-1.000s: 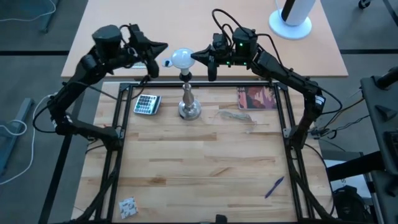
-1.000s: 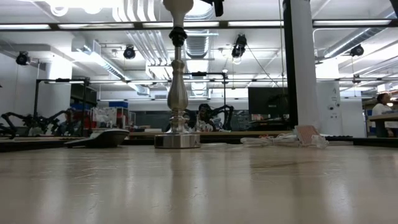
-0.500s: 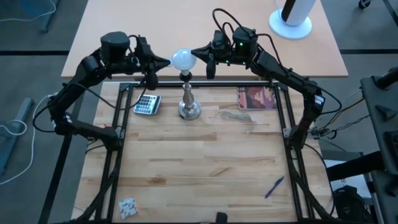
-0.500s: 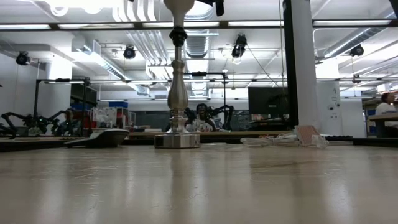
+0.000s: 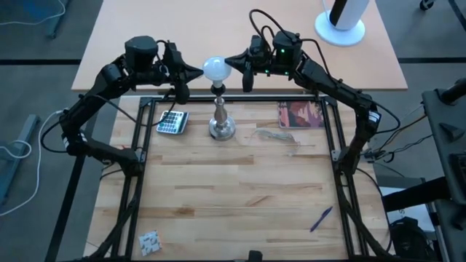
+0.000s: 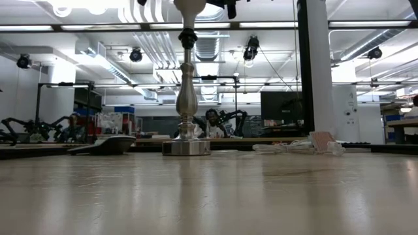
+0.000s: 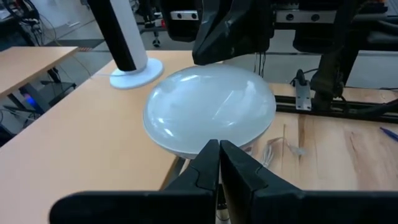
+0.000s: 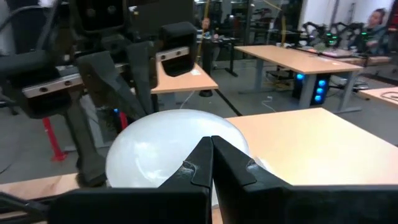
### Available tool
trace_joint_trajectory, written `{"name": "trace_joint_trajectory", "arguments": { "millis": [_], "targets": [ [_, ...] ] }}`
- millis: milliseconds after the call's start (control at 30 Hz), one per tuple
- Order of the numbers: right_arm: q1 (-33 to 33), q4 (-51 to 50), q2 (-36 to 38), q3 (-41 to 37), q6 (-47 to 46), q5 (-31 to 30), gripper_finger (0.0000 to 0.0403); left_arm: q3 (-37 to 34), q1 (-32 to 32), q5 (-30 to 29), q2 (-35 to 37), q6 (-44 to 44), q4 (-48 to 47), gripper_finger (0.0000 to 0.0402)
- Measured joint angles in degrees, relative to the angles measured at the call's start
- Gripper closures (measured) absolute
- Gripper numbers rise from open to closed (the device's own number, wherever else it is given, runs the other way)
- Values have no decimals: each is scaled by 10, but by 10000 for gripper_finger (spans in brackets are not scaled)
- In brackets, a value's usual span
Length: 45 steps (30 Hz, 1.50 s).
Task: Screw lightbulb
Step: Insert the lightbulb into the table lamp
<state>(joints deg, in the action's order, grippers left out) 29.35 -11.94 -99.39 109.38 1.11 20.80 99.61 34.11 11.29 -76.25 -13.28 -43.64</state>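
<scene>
Flanking lightbulb [image 5: 214, 68], no legible writing

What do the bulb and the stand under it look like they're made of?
Bulb: probably frosted glass, or white plastic; milky matte white with soft reflections. Stand: looks like metal; brushed silver sheen, turned shape.

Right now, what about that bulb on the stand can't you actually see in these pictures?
- The lightbulb's screw base: in the high view the socket hides it; in both wrist views the closed fingers block it.
- Whether it is threaded into the stand: the low view shows the join too small and dim to tell.
- Whether the left gripper and right gripper touch the glass: the high view is too small to tell.
</scene>
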Motion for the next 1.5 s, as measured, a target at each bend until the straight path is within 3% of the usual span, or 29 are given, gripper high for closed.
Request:
{"name": "trace_joint_trajectory", "arguments": {
  "millis": [233, 567, 800, 1100, 1500],
  "targets": [
    [0, -1, 0, 0, -7, 17, 403, 0, 0, -3, -1, 2, 3, 399],
    [-1, 0, 0, 0, -20, 37, 403, 0, 1, -63, -2, 9, 9, 389],
    [-2, 3, 2, -1, -18, 17, 403, -2, 0, -62, 4, 18, 11, 401],
    [-2, 10, 4, -2, -4, 2, 403, -2, 0, -57, 31, 18, 16, 387],
    [3, 16, 4, -2, 3, -28, 403, -2, 0, -14, 22, 18, 29, 394]
  ]
}}
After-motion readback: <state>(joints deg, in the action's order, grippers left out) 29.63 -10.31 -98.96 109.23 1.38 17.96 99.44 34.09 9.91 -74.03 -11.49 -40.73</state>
